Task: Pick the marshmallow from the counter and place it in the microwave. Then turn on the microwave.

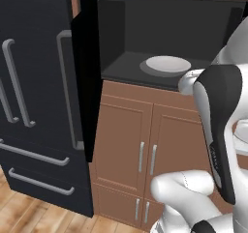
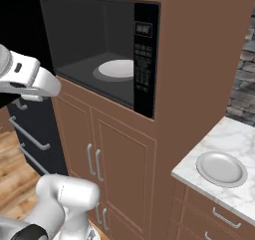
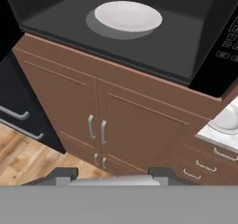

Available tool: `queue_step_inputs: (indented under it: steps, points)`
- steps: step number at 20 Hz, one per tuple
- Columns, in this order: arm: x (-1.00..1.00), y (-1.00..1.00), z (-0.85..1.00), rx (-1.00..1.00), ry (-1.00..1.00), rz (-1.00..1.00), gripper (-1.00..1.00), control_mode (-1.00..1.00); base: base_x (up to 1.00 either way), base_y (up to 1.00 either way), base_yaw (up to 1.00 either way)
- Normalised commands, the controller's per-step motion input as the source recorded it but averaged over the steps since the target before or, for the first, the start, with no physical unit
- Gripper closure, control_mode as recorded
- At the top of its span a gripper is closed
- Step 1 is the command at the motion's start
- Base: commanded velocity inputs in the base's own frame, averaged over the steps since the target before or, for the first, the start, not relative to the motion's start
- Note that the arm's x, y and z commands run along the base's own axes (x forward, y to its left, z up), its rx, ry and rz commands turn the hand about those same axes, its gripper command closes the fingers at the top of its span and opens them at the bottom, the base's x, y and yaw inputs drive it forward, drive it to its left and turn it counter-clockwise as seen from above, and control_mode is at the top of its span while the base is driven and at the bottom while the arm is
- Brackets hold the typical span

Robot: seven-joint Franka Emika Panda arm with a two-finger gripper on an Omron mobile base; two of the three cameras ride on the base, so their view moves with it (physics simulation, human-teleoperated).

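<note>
1. Looking along my end effector [image 3: 111, 174], I see its two dark fingertips [image 3: 62, 174] set apart with a whitish object visible between them; whether it grips anything I cannot tell.
2. Beyond the tips are brown cabinet doors [image 3: 116, 121] with paired grey handles.
3. Above them the microwave [image 2: 99, 50] stands open, a white plate [image 3: 128, 16] lying in its dark cavity.
4. Its keypad [image 2: 143, 64] sits on the right edge.
5. A second plate [image 2: 221, 168] rests on the marble bench [image 2: 234, 134] to the right.
6. I cannot make out the marshmallow.
7. A black fridge [image 1: 34, 96] stands left.
</note>
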Motion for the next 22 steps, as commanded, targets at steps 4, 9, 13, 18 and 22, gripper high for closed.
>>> queue_step_inputs:
  steps: [4,9,13,18,22]
  points:
    - [0.32,-0.13,0.00,0.00,-0.22,0.00,1.00,-1.00,0.00,0.00,0.00]
    - [0.44,-0.11,0.00,0.00,-0.17,0.00,1.00,-1.00,0.00,0.00,0.00]
    - [0.41,-0.07,0.01,0.00,-0.12,0.00,1.00,-1.00,0.00,0.00,0.00]
    - [0.43,-0.04,0.05,0.00,-0.09,0.00,1.00,-1.00,0.00,0.00,0.00]
    - [0.46,-0.05,0.09,0.00,-0.06,0.00,1.00,-1.00,0.00,0.00,0.00]
